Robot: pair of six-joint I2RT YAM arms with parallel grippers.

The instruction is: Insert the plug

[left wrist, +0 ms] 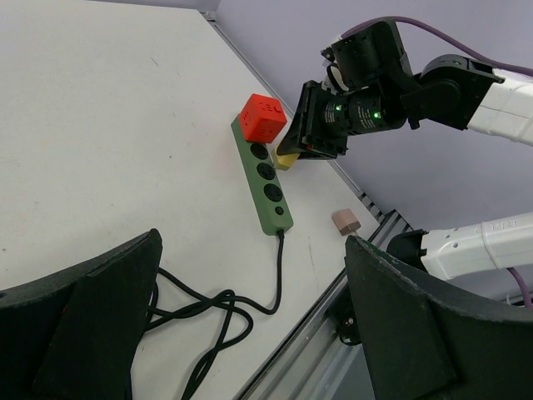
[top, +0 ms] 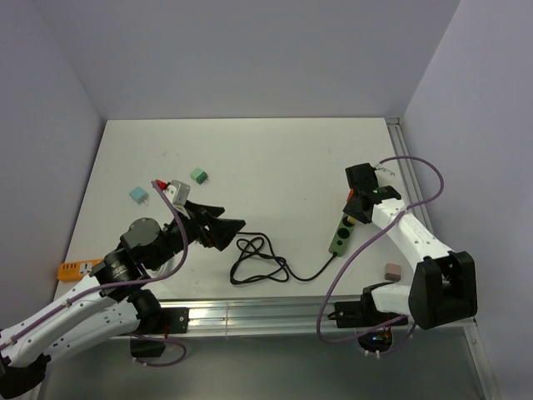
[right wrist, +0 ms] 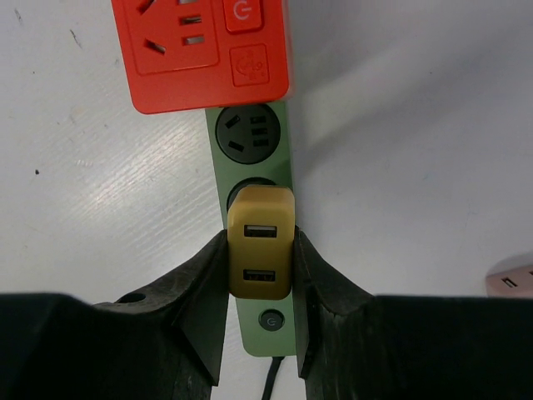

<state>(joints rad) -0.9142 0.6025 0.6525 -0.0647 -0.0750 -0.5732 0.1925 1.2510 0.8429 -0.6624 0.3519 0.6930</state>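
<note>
A green power strip [top: 342, 236] lies at the right of the table, its black cable [top: 254, 262] coiled toward the middle. A red cube adapter [right wrist: 200, 50] sits in the strip's [right wrist: 283, 167] far socket. My right gripper [right wrist: 260, 243] is shut on a yellow USB plug [right wrist: 260, 250], held over the second free socket past the cube; whether it is seated I cannot tell. From the left wrist, the plug [left wrist: 287, 161] hangs under the right gripper [left wrist: 304, 146] at the strip [left wrist: 266, 187]. My left gripper [top: 233, 225] stands open above the cable [left wrist: 208, 308].
A teal plug [top: 139, 194] and a green plug [top: 198, 175] lie at the left rear. An orange object [top: 75, 269] sits at the left edge. A pink plug [top: 391, 270] rests near the right arm's base. A metal rail [top: 250, 312] runs along the near edge.
</note>
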